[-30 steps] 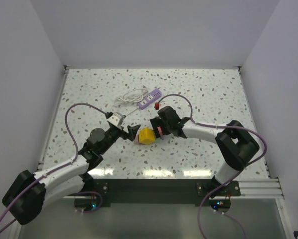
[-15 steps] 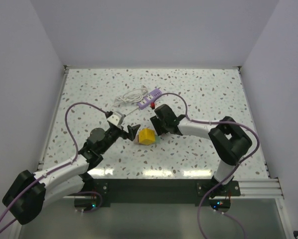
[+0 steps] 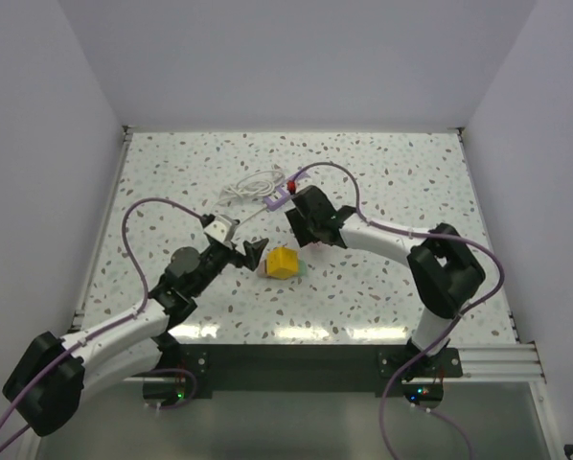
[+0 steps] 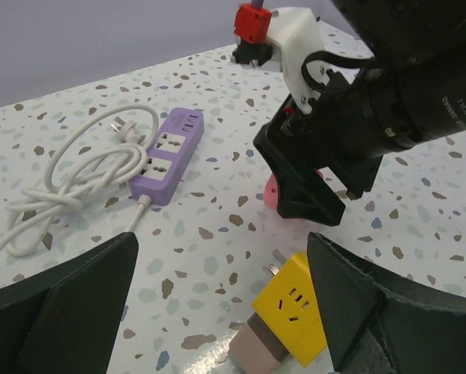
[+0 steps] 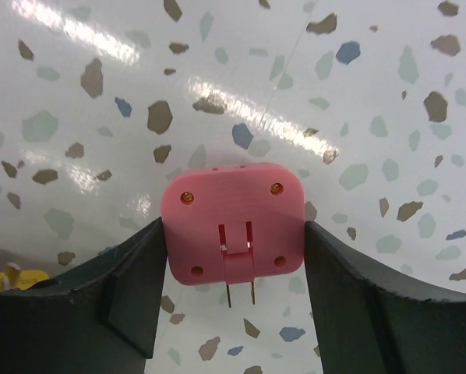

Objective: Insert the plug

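While my left claw point(image 4: 217, 302) hangs wide open and empty, my right claw point(image 5: 233, 261) pinches the pink plug point(image 5: 233, 204), just far of the yellow adapter point(image 4: 294, 310), near of the strip point(image 4: 168, 156)

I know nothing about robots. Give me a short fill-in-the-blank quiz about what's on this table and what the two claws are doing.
1. The right gripper is closed on a plug whose colour is ____.
2. The power strip lying on the table is ____ in colour.
3. The left gripper holds nothing; its jaws stand ____.
4. The cube adapter lying near the left gripper is coloured ____.
Missing words: pink; purple; open; yellow.
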Controlling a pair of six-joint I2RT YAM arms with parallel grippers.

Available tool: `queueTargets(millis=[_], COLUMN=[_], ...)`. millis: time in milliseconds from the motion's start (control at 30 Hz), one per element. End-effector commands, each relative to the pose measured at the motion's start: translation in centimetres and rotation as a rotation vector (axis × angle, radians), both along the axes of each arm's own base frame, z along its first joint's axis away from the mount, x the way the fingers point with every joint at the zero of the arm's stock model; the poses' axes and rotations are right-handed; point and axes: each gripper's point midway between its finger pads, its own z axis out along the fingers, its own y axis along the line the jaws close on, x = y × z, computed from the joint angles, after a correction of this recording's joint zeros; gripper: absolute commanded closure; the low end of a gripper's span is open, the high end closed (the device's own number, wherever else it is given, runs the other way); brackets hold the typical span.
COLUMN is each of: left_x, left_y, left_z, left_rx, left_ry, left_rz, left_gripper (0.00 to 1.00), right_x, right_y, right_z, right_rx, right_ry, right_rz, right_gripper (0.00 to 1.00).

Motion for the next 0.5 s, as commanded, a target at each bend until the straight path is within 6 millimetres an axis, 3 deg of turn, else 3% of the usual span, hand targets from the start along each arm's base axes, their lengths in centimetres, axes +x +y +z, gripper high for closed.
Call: queueTargets(millis=[0,267,333,367,433,467], left_x=[0.6,0.4,0.1,0.0,0.0,0.1], left_y=[-0.4,-2.4,-3.5,-3.9,-4.9,-5.3], left_z=[2.6,3.1,3.5,3.9,4.3,4.8], left_rx=[-0.023,-0.027,-0.047,-0.060,-0.083,-0.099], left_ry=[-0.072,-0.084,-0.091,-0.096,-0.098,-0.105], left_rz=[0.006,-0.020,-0.046,-0.049,-0.056,-0.056], left_gripper=[0.05,0.08,0.08,0.08,0.08,0.08], right_x=[1.8,2.3,1.8,1.3,0.4,0.2], right_y=[0.8,2.4,3.2,3.5,3.9,4.2], right_z=[5.3,14.0,15.2,17.0,17.3,18.7], right_rx=[0.082,0.346,0.440,0.514,0.587,0.646], right_ry=[-0.106,-0.243,-0.254,-0.269,-0.256,-0.279], right_rz=[-0.056,-0.123,-0.105,-0.107,-0.091,-0.083], right_gripper=[1.00,1.00,1.00,1.00,1.00,1.00])
